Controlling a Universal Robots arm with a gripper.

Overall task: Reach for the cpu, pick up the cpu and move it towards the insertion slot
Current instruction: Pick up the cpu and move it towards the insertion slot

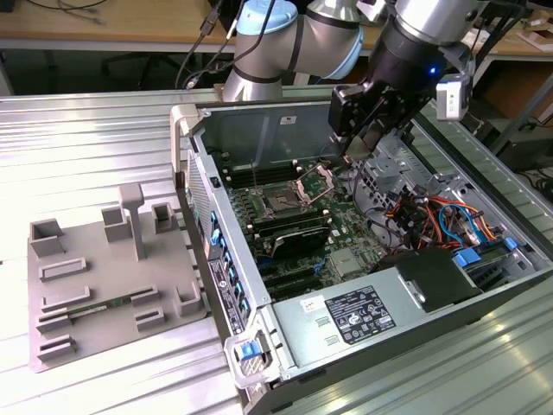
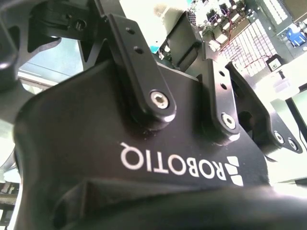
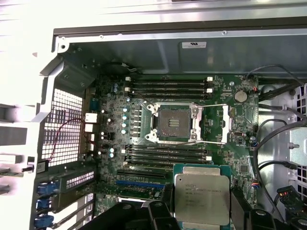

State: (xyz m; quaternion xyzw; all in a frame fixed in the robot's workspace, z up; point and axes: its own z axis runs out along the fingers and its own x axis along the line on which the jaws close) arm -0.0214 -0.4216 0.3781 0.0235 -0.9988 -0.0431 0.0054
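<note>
Exterior view, one open computer case (image 1: 259, 285), one grey tray (image 1: 104, 277), one gripper (image 1: 359, 143) above the motherboard, first wrist view, one cpu (image 3: 201, 199) pinched between two dark fingers (image 3: 240, 208), hovering near one open insertion slot (image 3: 171, 123), second wrist view, gripper body (image 2: 158, 158).

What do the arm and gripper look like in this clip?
The arm has silver-grey tubular links with pale blue joint caps and black cables trailing off it. A lit blue dot shows on its black wrist section. The gripper is matt black with linked fingers, silver screws and white lettering on its body.
</note>
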